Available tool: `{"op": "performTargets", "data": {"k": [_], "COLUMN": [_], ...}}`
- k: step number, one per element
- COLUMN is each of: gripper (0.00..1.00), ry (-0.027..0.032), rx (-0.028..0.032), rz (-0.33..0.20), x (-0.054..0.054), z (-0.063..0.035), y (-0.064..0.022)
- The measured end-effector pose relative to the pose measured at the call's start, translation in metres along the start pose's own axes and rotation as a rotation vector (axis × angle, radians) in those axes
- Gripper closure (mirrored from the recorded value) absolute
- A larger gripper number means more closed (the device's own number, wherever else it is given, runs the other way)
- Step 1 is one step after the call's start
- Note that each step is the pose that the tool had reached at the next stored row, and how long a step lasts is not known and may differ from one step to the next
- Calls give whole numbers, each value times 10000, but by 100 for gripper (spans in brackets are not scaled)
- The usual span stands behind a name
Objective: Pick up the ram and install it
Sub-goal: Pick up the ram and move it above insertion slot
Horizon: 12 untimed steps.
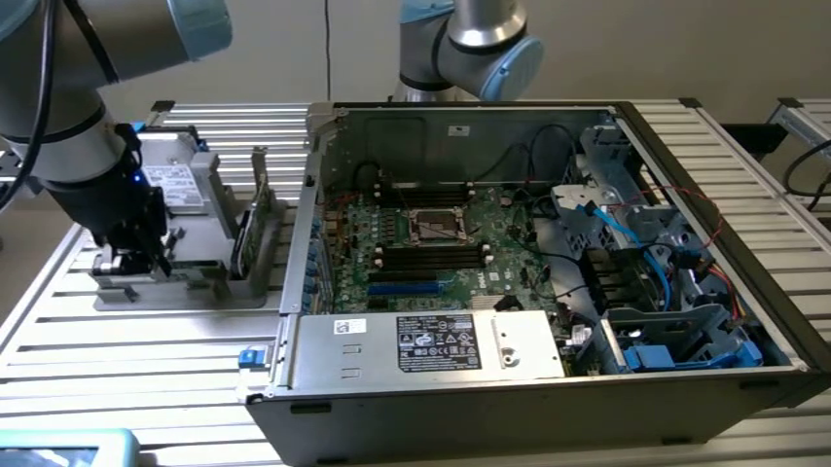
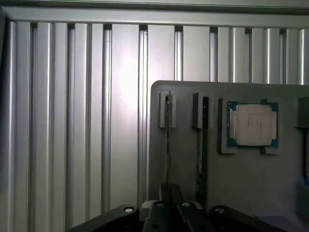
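And there's the ram, a long thin stick seen edge-on, standing upright in a slot of the flat grey holder tray. The black gripper is pressed together on its edge, pinching it! Just beside it, a second dark stick sits in the neighbouring slot, then the square silver processor chip. The tray lies on the ribbed aluminium surface, to the exterior view's left of the open computer case with its green motherboard.
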<state>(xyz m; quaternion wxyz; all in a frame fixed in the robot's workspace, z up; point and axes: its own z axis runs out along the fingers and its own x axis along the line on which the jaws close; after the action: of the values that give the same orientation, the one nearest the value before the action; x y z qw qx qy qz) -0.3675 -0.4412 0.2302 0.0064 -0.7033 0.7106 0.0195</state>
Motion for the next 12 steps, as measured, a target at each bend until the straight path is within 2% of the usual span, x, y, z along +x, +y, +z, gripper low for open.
{"op": "performTargets", "data": {"k": [4,12], "gripper": [88,88], "ry": [-8,-9], "rx": [4,7], "rz": [38,134], "x": [-5,-18], "z": [-134,-497], "y": [2,-9]}}
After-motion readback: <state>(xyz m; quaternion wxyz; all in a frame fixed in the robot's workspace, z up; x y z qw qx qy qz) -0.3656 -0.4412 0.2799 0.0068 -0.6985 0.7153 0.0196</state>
